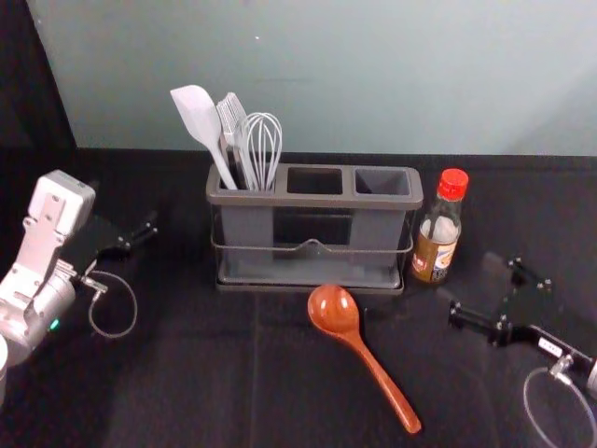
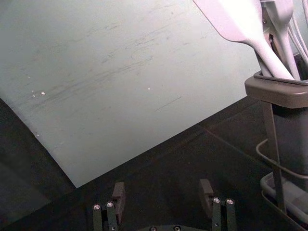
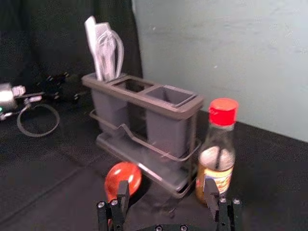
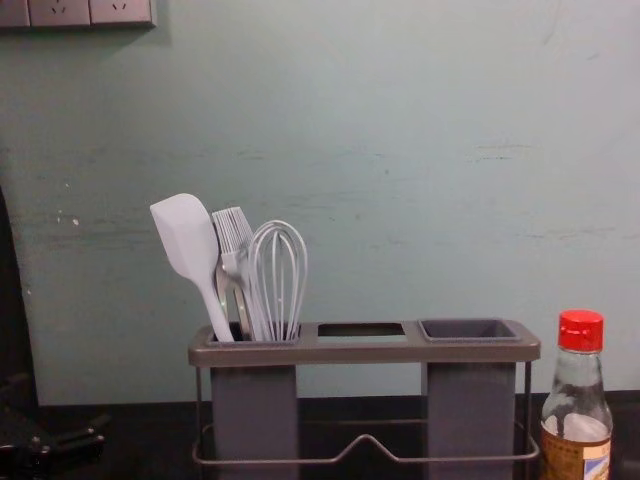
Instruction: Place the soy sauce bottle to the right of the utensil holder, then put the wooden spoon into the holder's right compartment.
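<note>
Nearest, before the utensil holder [image 1: 322, 200], see the wooden spoon [image 1: 359, 347], bowl end toward the holder, left of and nearer than the right gripper [image 1: 484, 287]. Find that gripper out to the holder's right, fingers parted; then look left and slightly beyond it for the soy sauce bottle [image 1: 437, 241], upright just beside the holder's right end. Left of the holder, note the left gripper [image 1: 142, 233], fingers also apart. In the holder's left compartment, spot a spatula [image 1: 198, 117] and whisk [image 1: 264, 145].

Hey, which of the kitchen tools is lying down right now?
The wooden spoon: it lies in front of the holder, while the spatula, whisk and other pale tools stand in its left compartment.
</note>
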`<action>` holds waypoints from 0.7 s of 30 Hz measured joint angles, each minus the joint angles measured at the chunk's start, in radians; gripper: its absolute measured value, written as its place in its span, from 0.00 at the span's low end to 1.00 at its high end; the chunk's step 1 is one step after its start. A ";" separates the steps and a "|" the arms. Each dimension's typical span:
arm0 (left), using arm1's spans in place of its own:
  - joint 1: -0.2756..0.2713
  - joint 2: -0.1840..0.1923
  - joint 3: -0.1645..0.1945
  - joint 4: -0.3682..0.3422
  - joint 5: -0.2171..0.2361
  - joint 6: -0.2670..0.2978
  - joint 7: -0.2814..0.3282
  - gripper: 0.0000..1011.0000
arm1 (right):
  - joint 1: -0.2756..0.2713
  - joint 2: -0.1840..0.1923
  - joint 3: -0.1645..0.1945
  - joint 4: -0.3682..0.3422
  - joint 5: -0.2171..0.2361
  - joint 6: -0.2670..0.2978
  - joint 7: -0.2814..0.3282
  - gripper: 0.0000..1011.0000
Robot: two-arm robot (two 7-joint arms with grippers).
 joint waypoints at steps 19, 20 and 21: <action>0.000 0.000 0.000 0.000 0.000 0.000 0.000 0.99 | 0.071 0.086 -0.129 -0.140 -0.093 0.304 -0.017 0.99; 0.000 0.000 0.000 0.000 0.000 0.000 0.000 0.99 | 0.087 0.091 -0.141 -0.151 -0.096 0.341 -0.013 0.99; 0.000 0.000 0.000 0.000 0.000 0.000 0.000 0.99 | 0.095 0.094 -0.148 -0.156 -0.097 0.359 -0.011 0.99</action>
